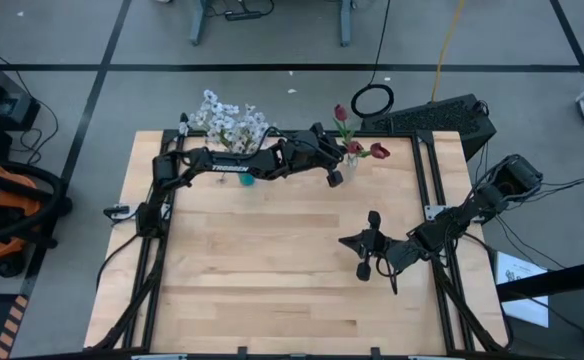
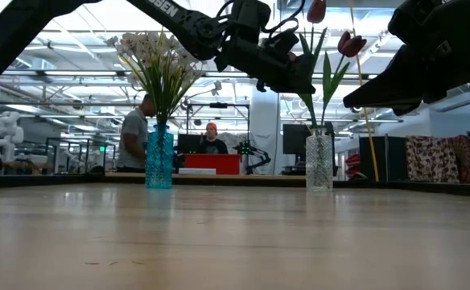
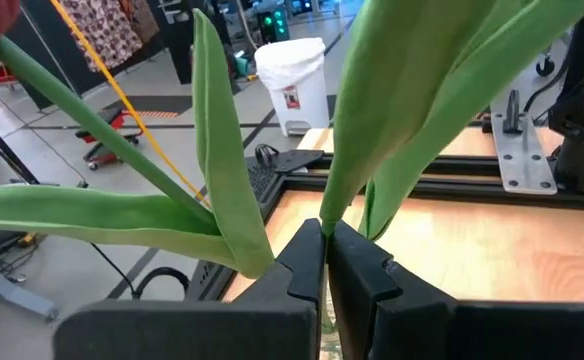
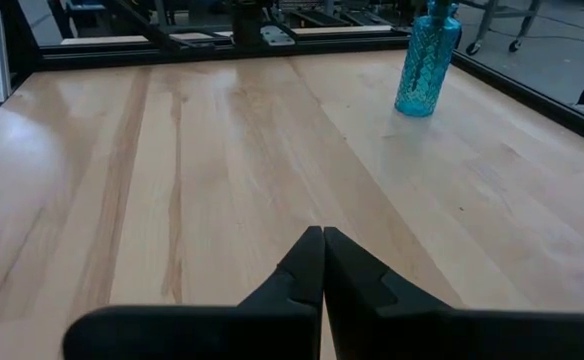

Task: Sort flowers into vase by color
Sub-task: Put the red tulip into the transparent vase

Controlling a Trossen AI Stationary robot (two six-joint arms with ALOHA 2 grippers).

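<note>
Three sprays of tiny white blossoms [image 1: 228, 122] stand in a teal glass vase [image 2: 159, 158] near the table's far edge. To its right stands a clear glass vase [image 2: 319, 162] with dark red tulip buds [image 1: 355, 148] on leafy green stems. My left gripper [image 1: 339, 170] reaches in just above the clear vase and is shut on a tulip stem. Long green leaves [image 3: 222, 190] fill the left wrist view. My right gripper [image 4: 323, 250] is shut on nothing and hovers above the table's right half, away from both vases. My left gripper pinches a green tulip stem [image 3: 326, 212] between its two fingertips [image 3: 307, 250], where the leaves branch off. The fingers come about level from the table's left side, across the stem [image 2: 308, 95]. The stem stands roughly upright above the clear vase; its lower end is inside.
Bare wooden table top [image 1: 272, 270] spreads over the near and middle part. A black frame rail [image 1: 427, 180] runs along the table's right side. Beyond the far edge, people [image 2: 136, 133] stand in the room, and a large black box lies on the floor.
</note>
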